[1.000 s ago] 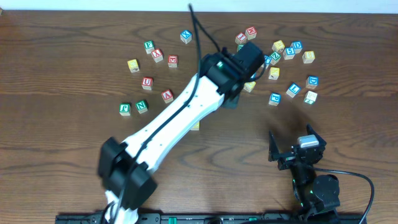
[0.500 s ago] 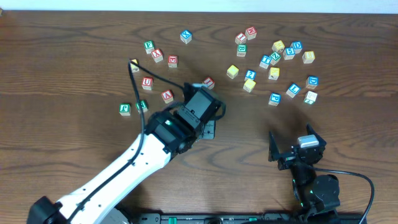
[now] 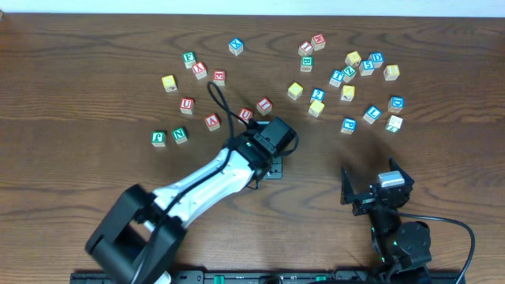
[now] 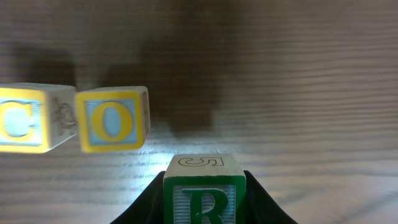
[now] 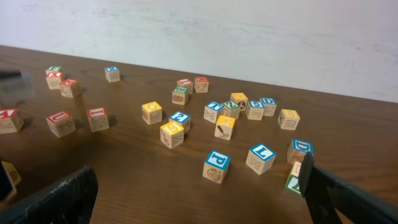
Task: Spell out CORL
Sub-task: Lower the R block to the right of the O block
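Left gripper [image 3: 270, 164], clamping the green-R wooden cube [image 4: 204, 193], has come down toward the table. Right gripper [image 5: 196, 177] is parked wide open, same spot.

Dark wood table [image 3: 71, 173], letter cubes [image 3: 236, 46] scattered over its far half, red-lettered ones [image 3: 187, 103] spread out, some near blue and yellow ones [image 3: 348, 93]. The yellow C cube [image 4: 22, 118] and yellow O cube [image 4: 112, 119] sit side by side; the blue L cube [image 5: 261, 157] is in the scatter.

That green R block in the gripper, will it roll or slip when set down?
Probably stiff and light: the R block looks like small solid wood. Flat square faces should sit without rolling. Smooth sides might slip slightly in the fingers.
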Robot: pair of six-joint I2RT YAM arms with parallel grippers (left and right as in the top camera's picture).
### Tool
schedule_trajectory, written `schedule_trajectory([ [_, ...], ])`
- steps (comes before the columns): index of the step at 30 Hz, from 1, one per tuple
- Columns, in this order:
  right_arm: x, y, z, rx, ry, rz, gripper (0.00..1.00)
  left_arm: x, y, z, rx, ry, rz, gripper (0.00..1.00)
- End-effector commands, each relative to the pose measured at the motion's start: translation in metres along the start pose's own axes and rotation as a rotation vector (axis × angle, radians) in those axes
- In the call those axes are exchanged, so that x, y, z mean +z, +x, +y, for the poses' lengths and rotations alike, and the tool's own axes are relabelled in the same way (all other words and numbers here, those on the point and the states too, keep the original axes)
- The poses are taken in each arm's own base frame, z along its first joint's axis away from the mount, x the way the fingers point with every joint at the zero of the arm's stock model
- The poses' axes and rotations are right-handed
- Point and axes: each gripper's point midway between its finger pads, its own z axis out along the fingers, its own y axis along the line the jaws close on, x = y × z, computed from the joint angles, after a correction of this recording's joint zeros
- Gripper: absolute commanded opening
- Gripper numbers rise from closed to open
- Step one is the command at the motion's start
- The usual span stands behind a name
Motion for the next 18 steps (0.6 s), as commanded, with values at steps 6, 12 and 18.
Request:
schedule_trajectory([
  [6,0.000,0.000,-0.002,-0.012,0.007,0.000,0.99,0.023,0.000,0.001,0.078,-0.016,0.008,0.15],
  [12,0.000,0.000,-0.002,-0.012,0.007,0.000,0.99,0.023,-0.018,0.009,0.064,-0.060,-0.070,0.15],
  [18,0.000,0.000,-0.002,-0.012,0.007,0.000,0.99,0.022,-0.028,0.016,0.057,-0.101,-0.121,0.15],
])
